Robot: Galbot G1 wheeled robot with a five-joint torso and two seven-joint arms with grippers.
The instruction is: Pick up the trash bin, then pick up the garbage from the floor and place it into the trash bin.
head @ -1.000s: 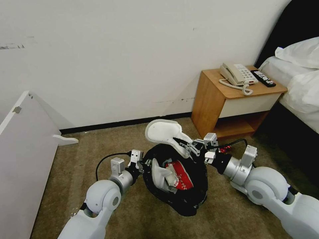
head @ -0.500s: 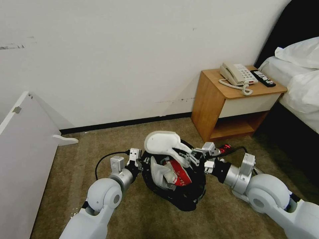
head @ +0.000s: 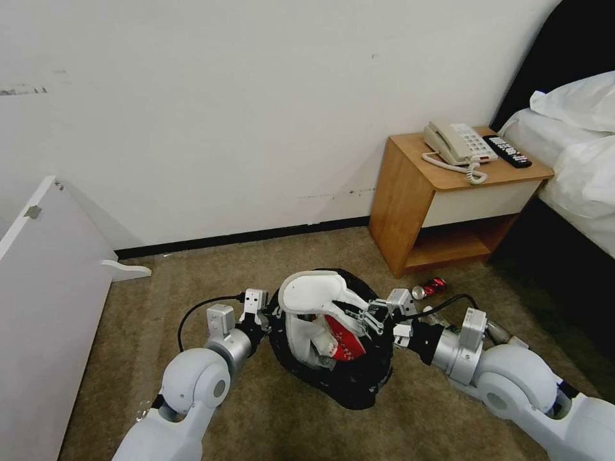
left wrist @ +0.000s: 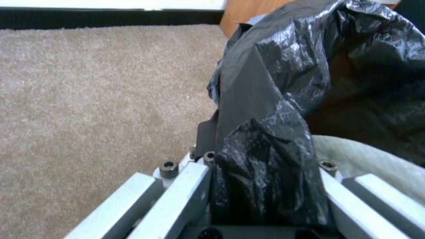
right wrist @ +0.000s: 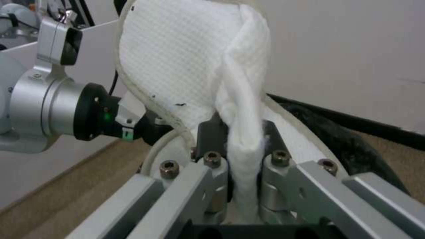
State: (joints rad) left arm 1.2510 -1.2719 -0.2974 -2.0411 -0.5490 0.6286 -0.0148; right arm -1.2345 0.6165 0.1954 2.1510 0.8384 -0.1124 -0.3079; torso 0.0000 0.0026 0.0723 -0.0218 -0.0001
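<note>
Small round trash bin (head: 349, 378) lined with crinkly black bag, held up off the carpet (head: 256, 269) between both arms. Inside: a white slipper (head: 304, 339) and a crushed red-white carton (head: 343, 339). Left gripper (left wrist: 261, 186) clamped on the bag's rim. Right gripper (right wrist: 241, 172) pinching a second white slipper's (head: 314, 291) strap (sole tilted over the bin's mouth). Red can (head: 430, 288) lying near the nightstand (head: 442, 198).

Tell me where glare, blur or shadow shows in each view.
Head view: even light, dark shadow under the nightstand. Left wrist view: glossy highlights on the trash bin's black bag, soft focus. Right wrist view: the white slipper is bright, the wall behind blurred.
</note>
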